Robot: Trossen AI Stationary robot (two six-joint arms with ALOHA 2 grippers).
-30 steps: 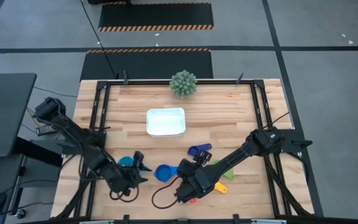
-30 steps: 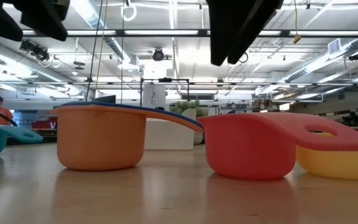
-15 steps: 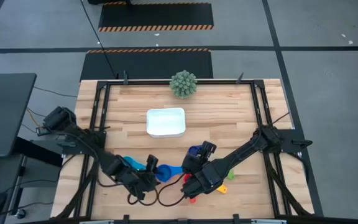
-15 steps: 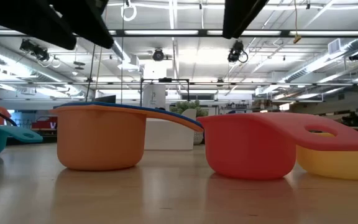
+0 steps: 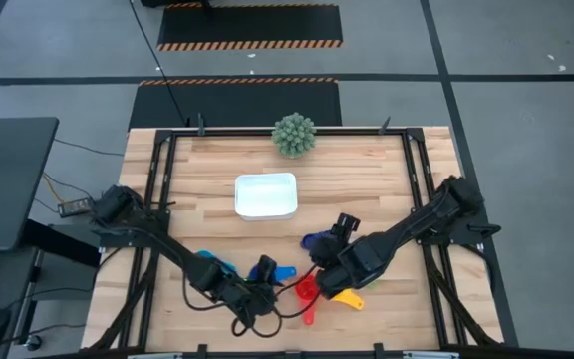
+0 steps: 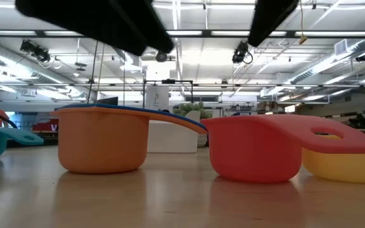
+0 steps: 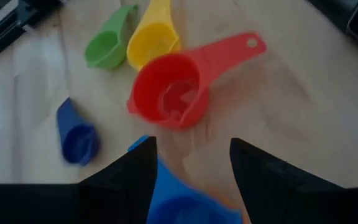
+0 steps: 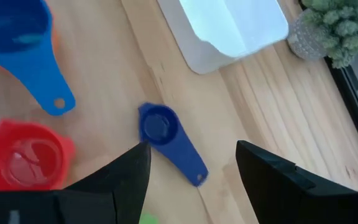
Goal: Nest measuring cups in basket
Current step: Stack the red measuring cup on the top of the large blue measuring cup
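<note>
Both arms are over the front half of the wooden table [image 5: 367,170]. The left gripper [image 5: 264,271] hangs over the mid-blue plastic measuring cup [image 5: 283,273], which sits nested in the orange plastic measuring cup [image 6: 103,140]; the blue handle points toward the table's right side. Its fingers [image 7: 129,177] stand spread, with the blue bowl showing between them; contact cannot be told. The right gripper [image 5: 339,229] hangs over the small dark blue plastic measuring cup [image 8: 160,127], also spread and holding nothing. That cup lies on the wood between the cluster and the white shallow plastic basket [image 5: 265,195], apart from both, with its handle pointing away from the basket. The red plastic measuring cup [image 5: 306,292] stands upright, long axis running front to back, handle toward the front edge. In the low view its handle reaches over toward the yellow plastic measuring cup [image 6: 347,166]. The green plastic measuring cup [image 7: 106,48] lies just beside the yellow one, and their handles run roughly parallel. The teal plastic measuring cup [image 5: 207,261] sits left of the group. The basket is at mid-table, in front of the green spiky ball plant [image 5: 294,134]. Compared with a second ago, the left gripper has travelled right from the teal cup to the blue one. The right gripper has drawn back from the red and orange cups toward the dark blue one. In the low view, no cup has shifted.
</note>
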